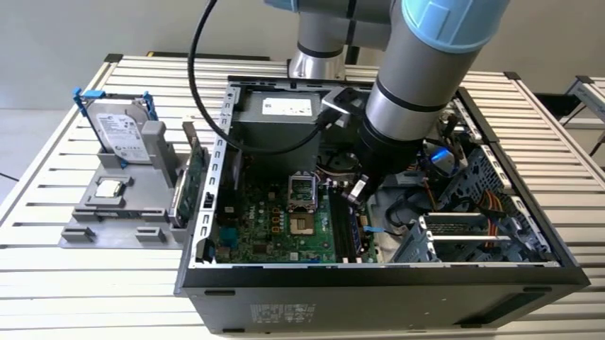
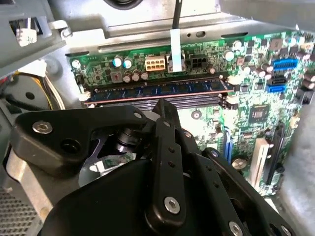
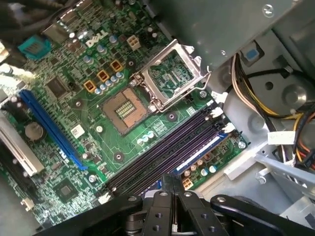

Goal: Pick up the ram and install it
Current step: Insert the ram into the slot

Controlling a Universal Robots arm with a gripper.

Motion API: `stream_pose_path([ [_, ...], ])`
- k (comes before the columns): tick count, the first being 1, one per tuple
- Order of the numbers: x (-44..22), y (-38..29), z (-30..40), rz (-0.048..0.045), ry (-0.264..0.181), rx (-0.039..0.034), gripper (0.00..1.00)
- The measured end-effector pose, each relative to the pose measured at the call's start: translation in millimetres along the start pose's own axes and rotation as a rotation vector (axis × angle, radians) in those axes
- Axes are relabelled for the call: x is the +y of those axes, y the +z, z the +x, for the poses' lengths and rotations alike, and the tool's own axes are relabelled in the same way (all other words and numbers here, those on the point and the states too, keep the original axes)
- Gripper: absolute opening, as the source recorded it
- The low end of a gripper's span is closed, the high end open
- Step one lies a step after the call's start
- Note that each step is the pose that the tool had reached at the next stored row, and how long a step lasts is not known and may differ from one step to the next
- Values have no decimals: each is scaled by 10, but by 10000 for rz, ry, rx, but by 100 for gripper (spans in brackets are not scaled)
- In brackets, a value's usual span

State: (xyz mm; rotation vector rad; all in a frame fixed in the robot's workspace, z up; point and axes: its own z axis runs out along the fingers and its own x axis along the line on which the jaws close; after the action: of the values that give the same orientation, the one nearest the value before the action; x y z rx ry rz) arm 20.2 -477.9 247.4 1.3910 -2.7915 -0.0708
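Second wrist view has the gripper [image 2: 162, 104] down inside the open computer case [image 1: 378, 273], its two black fingers drawn tight together with nothing visible between them. The tips sit just over the ram [image 2: 157, 90], which already lies lengthwise in the memory slot nearest the board edge. I cannot tell whether they actually touch it.

My worry is pressure at one spot. The tips bear near the middle of the stick, so I'd guess one end could stay proud of its white latch [image 3: 228, 127], or the board could flex. A small sideways slip would land them on the empty dark slots [image 3: 162, 152] just beside it, or the small capacitors [image 2: 129, 75] on the other side.

Farther out on the green motherboard [image 3: 74, 113] is the bare processor socket [image 3: 125, 108], well apart.
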Motion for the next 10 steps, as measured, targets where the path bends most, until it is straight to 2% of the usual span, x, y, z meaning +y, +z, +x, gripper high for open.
stream_pose_path([
  [4, -1, 9, 0, 1, -712, 38, 0],
  [10, -8, 15, -6, -1, -1515, 76, 0],
])
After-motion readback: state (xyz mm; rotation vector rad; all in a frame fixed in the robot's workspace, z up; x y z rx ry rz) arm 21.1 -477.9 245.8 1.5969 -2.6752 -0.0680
